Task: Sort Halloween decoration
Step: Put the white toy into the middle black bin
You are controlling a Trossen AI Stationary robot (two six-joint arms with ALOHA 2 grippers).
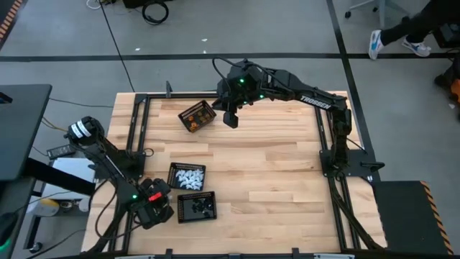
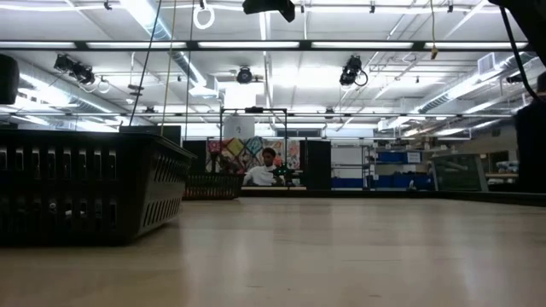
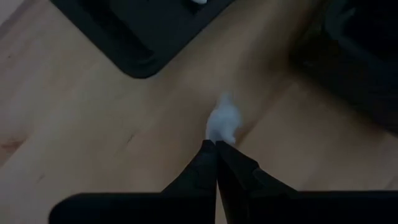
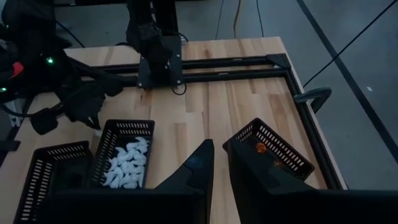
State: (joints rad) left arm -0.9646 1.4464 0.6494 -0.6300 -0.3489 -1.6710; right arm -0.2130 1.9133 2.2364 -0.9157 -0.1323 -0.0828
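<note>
Left gripper (image 3: 216, 144): at the table's (image 1: 273, 180) near-left corner, fingers pressed together, pinching a white piece (image 3: 222, 121) by its edge.
White piece: looks light, soft, easily dropped; judged best nipped across its middle.
White basket (image 1: 187, 176): holds white pieces, just beside the left gripper.
Black basket (image 1: 196, 207): dark pieces.
Orange basket (image 1: 197, 116): tilted, far side.
Right gripper (image 1: 230, 119): beside the orange basket, fingers narrowly parted, empty.

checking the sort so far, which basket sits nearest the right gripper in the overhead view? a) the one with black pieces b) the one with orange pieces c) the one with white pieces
b: in the high view the basket with orange pieces lies tilted just beside the right gripper, while the other two baskets sit across the table by the left arm.
</note>
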